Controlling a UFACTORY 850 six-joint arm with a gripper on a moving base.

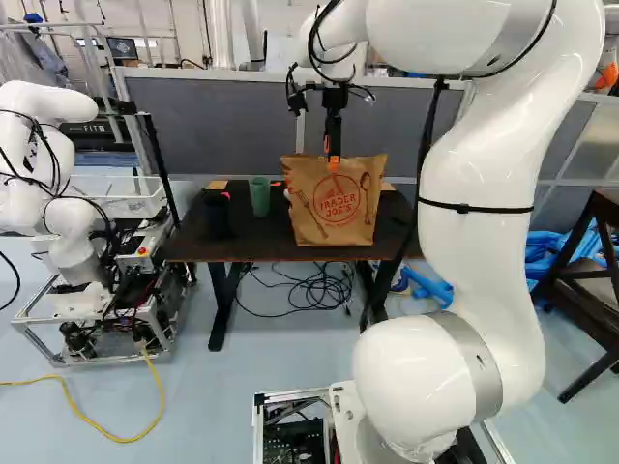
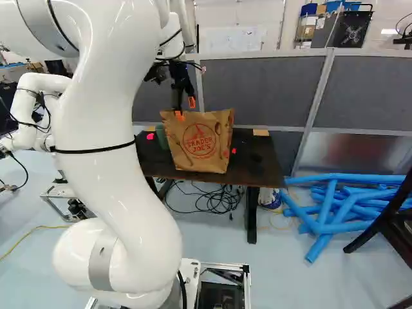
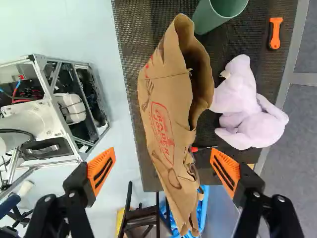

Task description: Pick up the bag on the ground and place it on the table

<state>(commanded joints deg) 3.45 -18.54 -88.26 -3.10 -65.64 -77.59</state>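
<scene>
Above the paper bag my gripper [image 2: 185, 108] is open, one orange fingertip overlapping the bag's top edge in the right base view. The brown bag [image 1: 338, 208] with red print stands on the dark table [image 1: 261, 239], close to its front edge. Seen from the wrist, the bag [image 3: 166, 114] has a partly open, crumpled top, and one end extends between the widely parted fingers of the gripper [image 3: 163, 161]. Neither finger clearly grips the bag. Its underside is hidden in the wrist view.
On the table are a green cup [image 3: 218, 15], a pale purple plush toy [image 3: 247, 106] and an orange-handled tool [image 3: 275, 33]. Another robot [image 1: 77, 213] stands left. Grey partitions [image 2: 257, 87] rise behind; blue tubes [image 2: 341, 199] and a dark chair [image 1: 590, 261] are at right.
</scene>
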